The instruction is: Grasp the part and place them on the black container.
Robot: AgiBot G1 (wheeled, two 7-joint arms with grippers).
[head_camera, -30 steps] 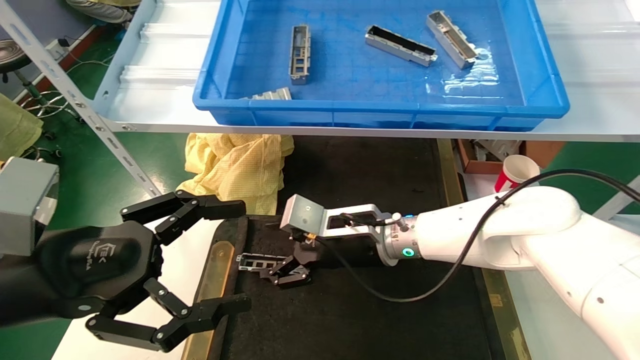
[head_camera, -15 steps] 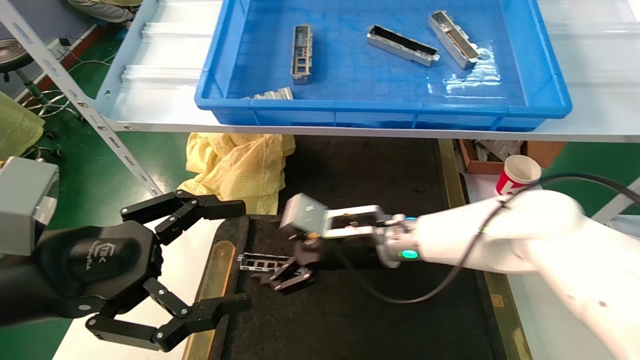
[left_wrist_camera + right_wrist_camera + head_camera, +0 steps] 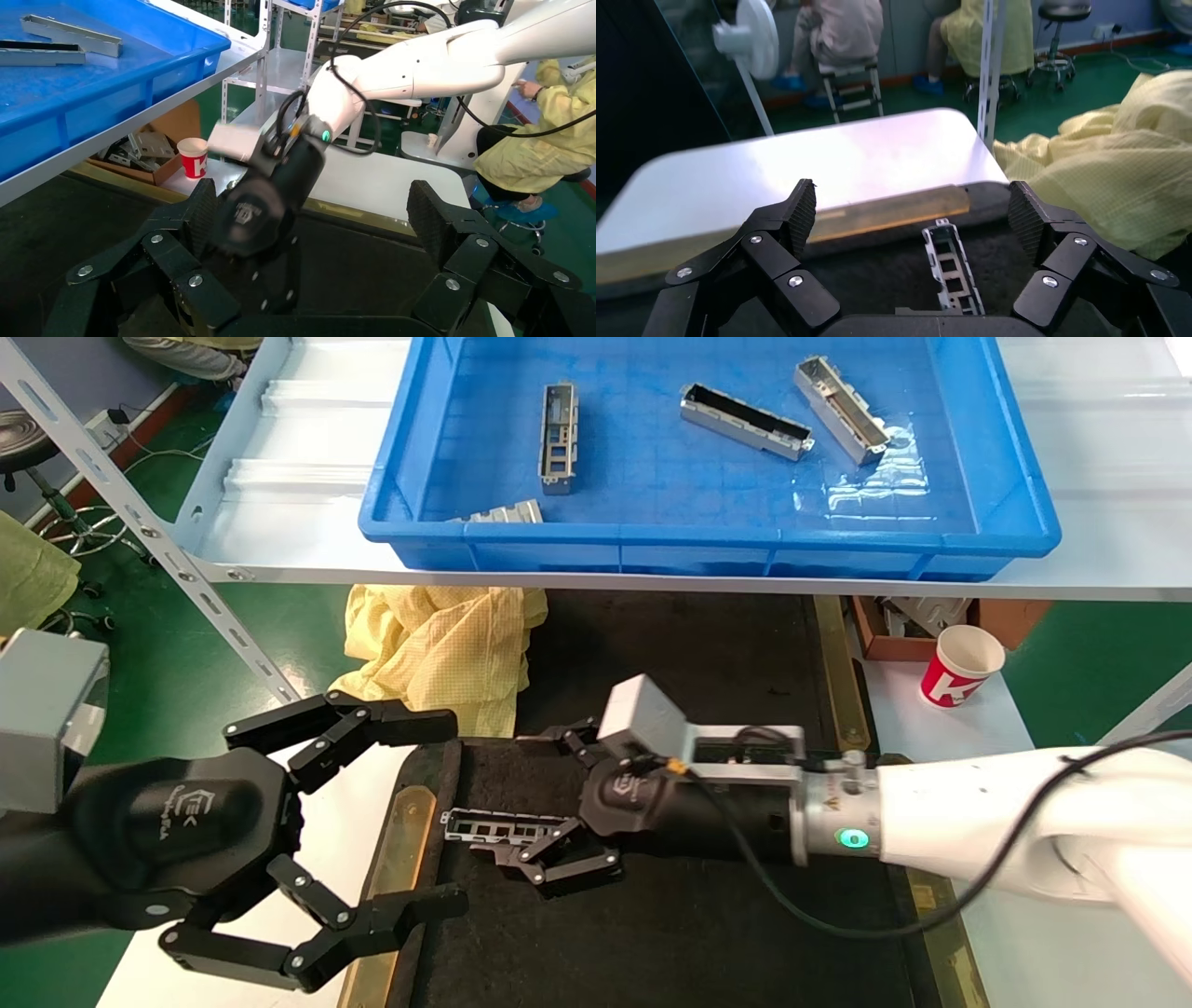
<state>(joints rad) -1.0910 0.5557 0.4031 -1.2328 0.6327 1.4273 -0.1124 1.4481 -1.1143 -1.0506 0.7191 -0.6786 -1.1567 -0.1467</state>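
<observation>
One part (image 3: pixel 503 824), a silver-grey ladder-cut bracket, lies flat on the black container (image 3: pixel 698 933) near its left brass strip. My right gripper (image 3: pixel 526 800) is open and low over the tray. In the right wrist view the part (image 3: pixel 951 270) lies between the spread pads (image 3: pixel 801 210) and touches neither. My left gripper (image 3: pixel 452 812) is open and empty, beside the tray's left edge. The left wrist view (image 3: pixel 316 217) shows it facing my right gripper (image 3: pixel 253 217). Several more parts (image 3: pixel 557 435) lie in the blue crate.
The blue crate (image 3: pixel 708 537) stands on a white shelf above the tray's far end. A yellow cloth (image 3: pixel 438 649) lies beyond the tray's far left corner. A red-and-white paper cup (image 3: pixel 959 665) stands at the right. A white table (image 3: pixel 807 161) adjoins the tray's left.
My right gripper has opened wide, turned level and drawn back to the right. The part stays lying on the black tray. My left arm has not moved.
</observation>
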